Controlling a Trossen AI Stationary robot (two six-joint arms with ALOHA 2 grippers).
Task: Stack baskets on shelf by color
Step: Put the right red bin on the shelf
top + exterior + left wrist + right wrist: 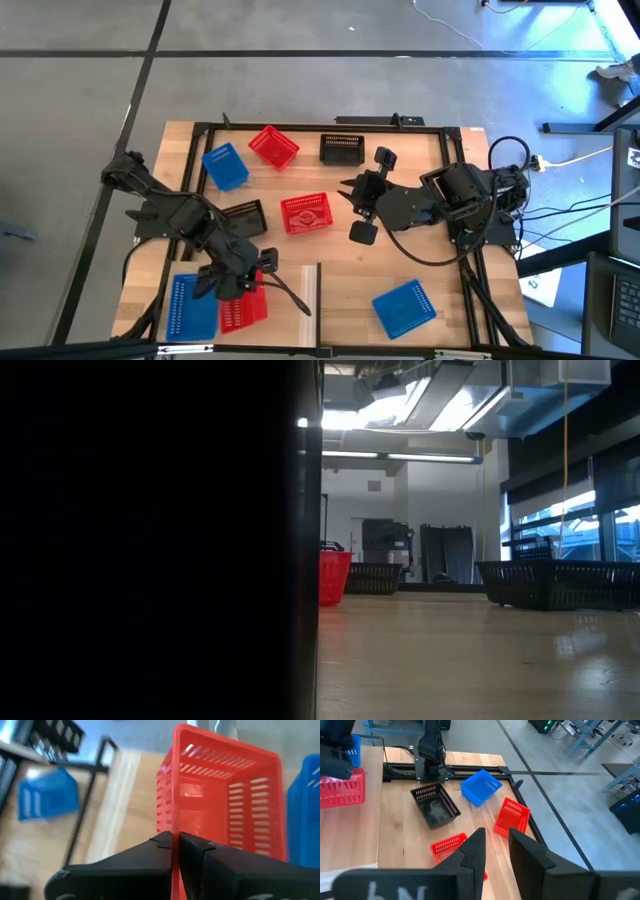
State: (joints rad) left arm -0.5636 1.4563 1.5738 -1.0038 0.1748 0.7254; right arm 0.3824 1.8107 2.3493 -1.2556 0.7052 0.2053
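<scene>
Seven baskets show from above — three red, three blue... no, counted by colour: three red, three blue and two black, so eight in all. Red: one (274, 146), one (306, 213), one (243, 305) pinched in the left gripper (247, 283). Blue: one (225, 166), one (194, 305) beside that claw, one (404, 307). Black — one (342, 148), one (243, 213).

High view: even overhead light, soft shadows, blue-white glare on floor at top right. Low view: left half black, blocked by close object; ceiling lights (400, 405) overexposed, sheen on tabletop (480, 660). Left wrist view: background blurred, red basket (225, 805) glowing translucent. Right wrist view: near fingers soft.
</scene>
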